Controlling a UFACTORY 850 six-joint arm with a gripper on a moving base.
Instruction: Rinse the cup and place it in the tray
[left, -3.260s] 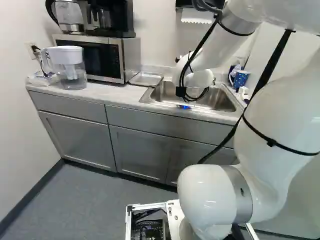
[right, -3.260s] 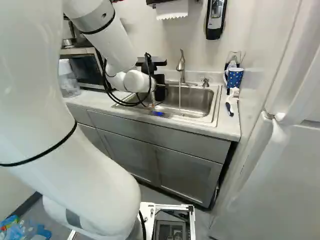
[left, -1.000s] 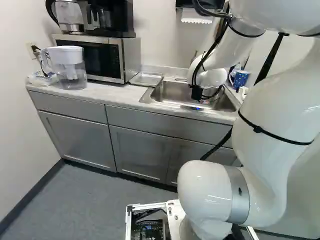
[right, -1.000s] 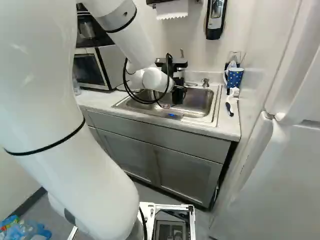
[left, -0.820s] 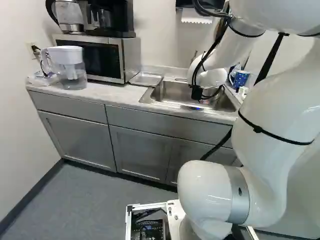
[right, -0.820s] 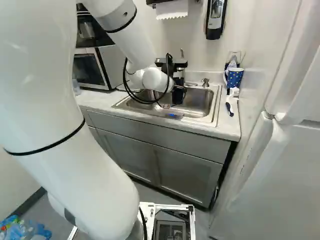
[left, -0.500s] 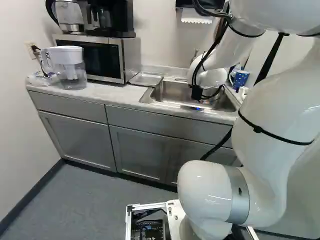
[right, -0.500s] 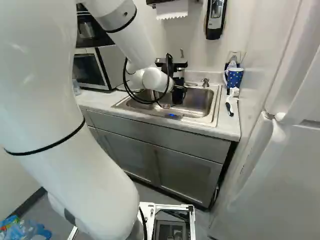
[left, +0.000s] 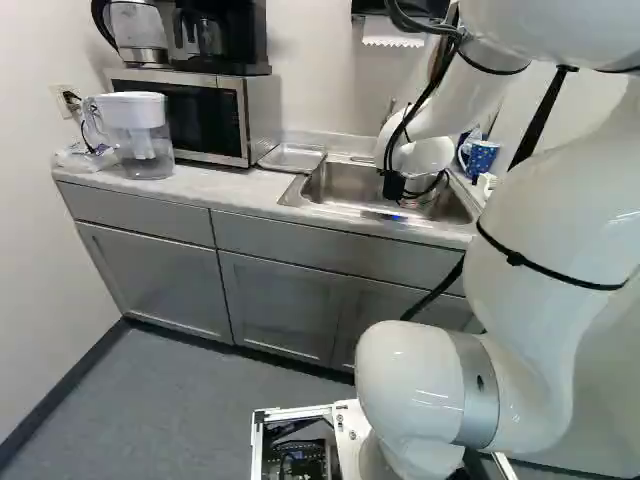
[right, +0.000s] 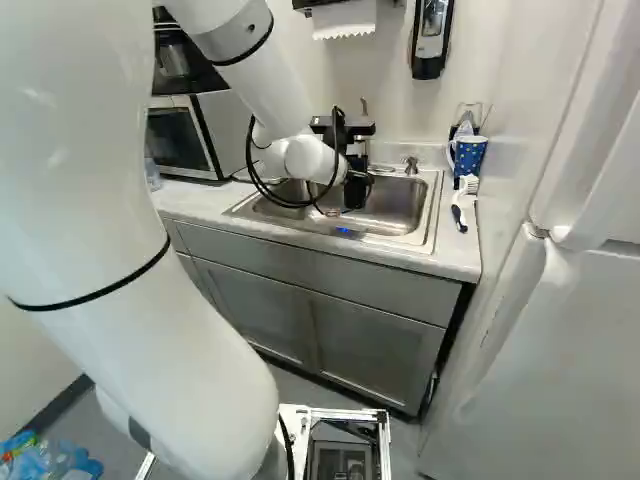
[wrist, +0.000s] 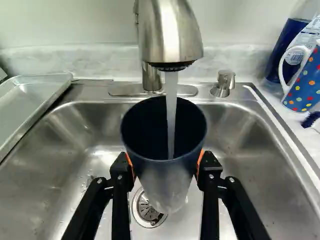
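The tray (left: 292, 160) lies upper middle in the left base view. In the right base view, upper middle, the gripper (right: 356, 180) clamps the cup (wrist: 162, 175) in its jaws under running water (wrist: 171, 105), over the sink (right: 433, 208); upper right, a mug (right: 469, 158).

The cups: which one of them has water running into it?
The dark cup, held in the gripper; the other, a dotted mug, stands on the counter.

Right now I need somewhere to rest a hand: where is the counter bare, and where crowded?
Bare: the counter in front of the microwave, between pitcher and tray. Crowded: right of the sink, by the dotted mug and brush; mid-sink, the gripper holds the cup.
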